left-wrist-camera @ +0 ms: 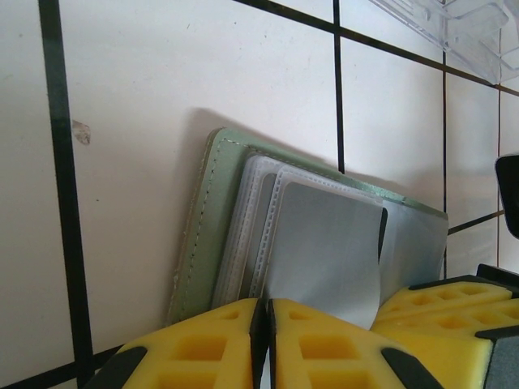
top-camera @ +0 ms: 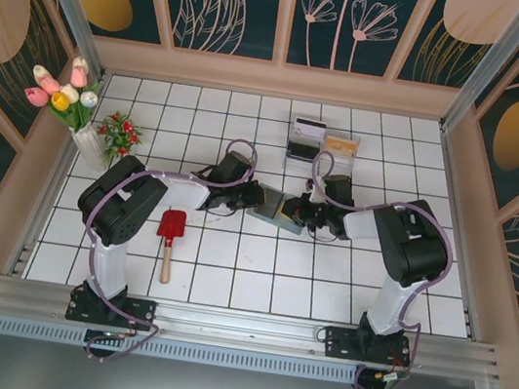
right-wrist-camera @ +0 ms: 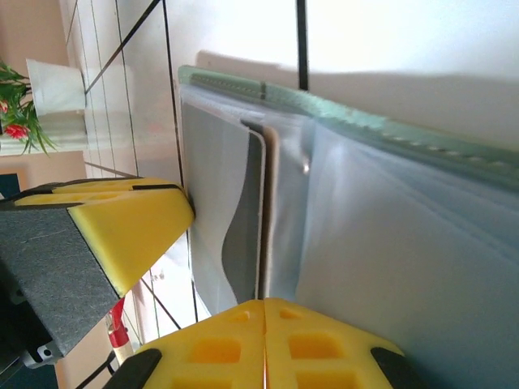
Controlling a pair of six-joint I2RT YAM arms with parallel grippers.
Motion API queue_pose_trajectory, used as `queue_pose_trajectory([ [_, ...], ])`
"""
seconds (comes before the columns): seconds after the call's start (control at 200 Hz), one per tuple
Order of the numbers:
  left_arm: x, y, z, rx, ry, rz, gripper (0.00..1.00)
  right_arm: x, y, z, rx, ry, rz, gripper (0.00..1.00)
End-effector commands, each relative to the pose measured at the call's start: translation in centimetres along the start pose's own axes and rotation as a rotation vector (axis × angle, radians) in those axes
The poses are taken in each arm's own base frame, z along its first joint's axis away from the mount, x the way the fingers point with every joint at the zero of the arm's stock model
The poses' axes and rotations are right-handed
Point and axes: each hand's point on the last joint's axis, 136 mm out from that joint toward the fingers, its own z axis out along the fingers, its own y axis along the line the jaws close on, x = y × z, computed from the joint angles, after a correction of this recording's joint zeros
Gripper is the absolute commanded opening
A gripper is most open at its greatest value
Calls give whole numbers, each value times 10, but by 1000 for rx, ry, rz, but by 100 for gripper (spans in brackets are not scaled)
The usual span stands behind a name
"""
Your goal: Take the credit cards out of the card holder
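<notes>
Top external: left end effector [top-camera: 257, 198], right end effector [top-camera: 298, 211], both pinched tight on card holder [top-camera: 274, 215].

A white-tiled table [top-camera: 226, 283] with dark grid lines is recorded as the carrying surface. On its left part, a vase [top-camera: 91, 144] of tulips, a small red-flowered plant [top-camera: 122, 133] just beside it and a red spatula [top-camera: 169, 240] nearer the front are noted. A card holder [top-camera: 273, 214] is found lying open at the centre, with two clear boxes [top-camera: 321, 145] side by side behind it.
</notes>
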Motion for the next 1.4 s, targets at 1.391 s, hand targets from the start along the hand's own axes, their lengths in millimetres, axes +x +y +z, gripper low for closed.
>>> queue_pose_trajectory([
  [1.391, 58, 84, 3, -283, 175, -88, 15, 9, -44, 14, 247, 40, 93, 19],
])
